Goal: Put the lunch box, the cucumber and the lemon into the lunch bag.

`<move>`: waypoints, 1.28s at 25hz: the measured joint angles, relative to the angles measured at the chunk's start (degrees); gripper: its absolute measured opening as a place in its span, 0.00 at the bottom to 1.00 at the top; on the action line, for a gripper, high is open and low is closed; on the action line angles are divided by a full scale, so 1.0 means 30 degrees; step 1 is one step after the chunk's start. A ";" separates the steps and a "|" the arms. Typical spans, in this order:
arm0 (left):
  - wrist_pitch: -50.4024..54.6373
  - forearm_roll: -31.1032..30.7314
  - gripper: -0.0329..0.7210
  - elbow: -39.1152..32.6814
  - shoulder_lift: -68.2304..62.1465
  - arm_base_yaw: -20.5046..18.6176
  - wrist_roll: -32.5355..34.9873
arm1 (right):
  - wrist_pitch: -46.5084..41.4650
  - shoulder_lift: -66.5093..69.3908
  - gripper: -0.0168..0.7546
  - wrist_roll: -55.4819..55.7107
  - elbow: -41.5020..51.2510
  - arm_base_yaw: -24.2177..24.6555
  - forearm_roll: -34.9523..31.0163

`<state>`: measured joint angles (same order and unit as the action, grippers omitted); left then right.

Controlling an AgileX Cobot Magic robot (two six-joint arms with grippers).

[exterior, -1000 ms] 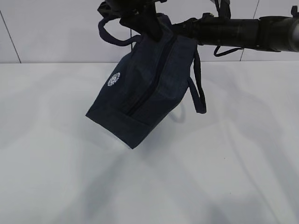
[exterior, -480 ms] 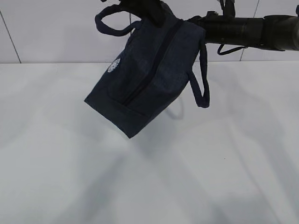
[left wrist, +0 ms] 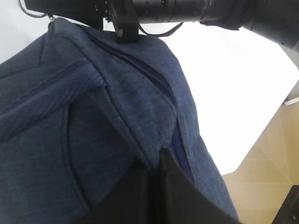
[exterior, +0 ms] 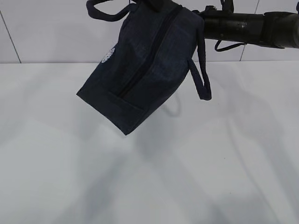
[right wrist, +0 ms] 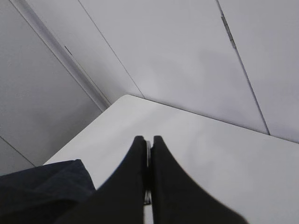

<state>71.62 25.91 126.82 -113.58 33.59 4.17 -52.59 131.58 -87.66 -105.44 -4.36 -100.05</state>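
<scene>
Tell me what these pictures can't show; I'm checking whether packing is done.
- Contents of the lunch bag: hidden by its fabric in all views.
- Left gripper: its tips are buried in the bag's fabric, left wrist view.
- Exterior view: left gripper cut off by the top edge.
</scene>
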 joint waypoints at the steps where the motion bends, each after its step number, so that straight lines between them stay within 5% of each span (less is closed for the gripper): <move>1: 0.0000 0.0000 0.03 0.0000 0.0000 0.0000 0.0000 | 0.0000 0.0000 0.03 0.0000 0.0000 0.0000 -0.0088; 11: 0.0027 -0.0248 0.03 0.0000 0.0000 0.0000 0.0032 | 0.0089 0.0000 0.10 0.0000 0.0000 0.0000 -0.0782; 20: 0.0597 0.0320 0.03 0.0075 -0.0730 0.0045 0.0040 | 0.1320 0.0084 0.53 0.0438 -0.0449 0.0526 -0.0782; 32: 0.0202 0.0605 0.03 0.0113 -0.1521 -0.0439 -0.0064 | 0.1014 -0.4215 0.56 0.3154 -0.1672 0.2971 -0.0739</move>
<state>72.22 27.73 127.16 -118.14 32.28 3.98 -49.54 118.94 -78.20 -110.45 4.56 -102.27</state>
